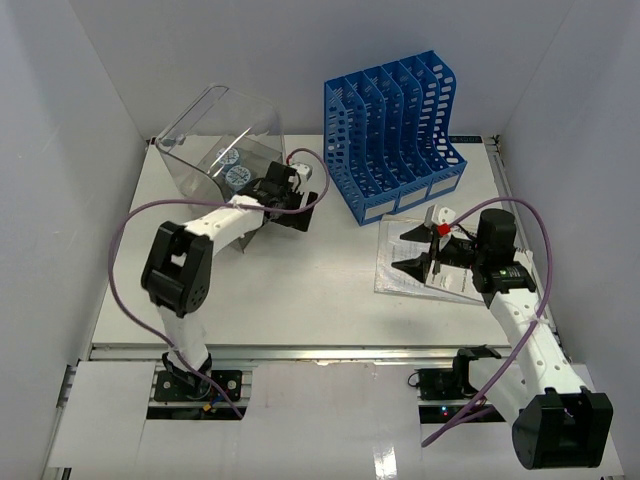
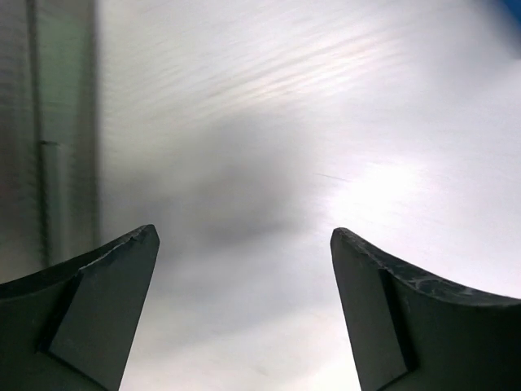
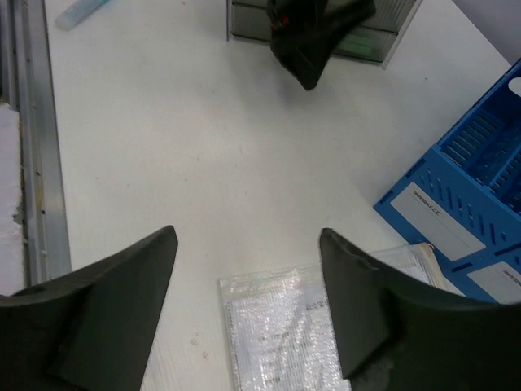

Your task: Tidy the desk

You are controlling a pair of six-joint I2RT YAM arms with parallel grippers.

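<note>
**Both pincers released, sheet and box waiting to be tidied**

You are looking at the surface (image 1: 300, 290) spreading white and flat between the walls, with its metal rail running along the near edge.

Your left pincer (image 1: 283, 192) is sitting at the rear left, right against the tilted clear box (image 1: 215, 135). Its fingers (image 2: 106, 301) are standing wide apart with nothing between them, and its wrist view is showing the blurred white table top, with the clear box's side at the left. It is probably placed there to right or reposition the box.

Your right pincer (image 1: 412, 250) is hovering over the plastic sleeve of papers (image 1: 392, 280), which is lying flat just in front of the blue file rack (image 1: 395, 135). It too is released and grasping nothing. The sleeve's near edge is showing below and between its tips, most likely so you can pinch that edge and slot the sleeve into the rack. A sheet lying this flat is going to resist a clean pinch.
</note>
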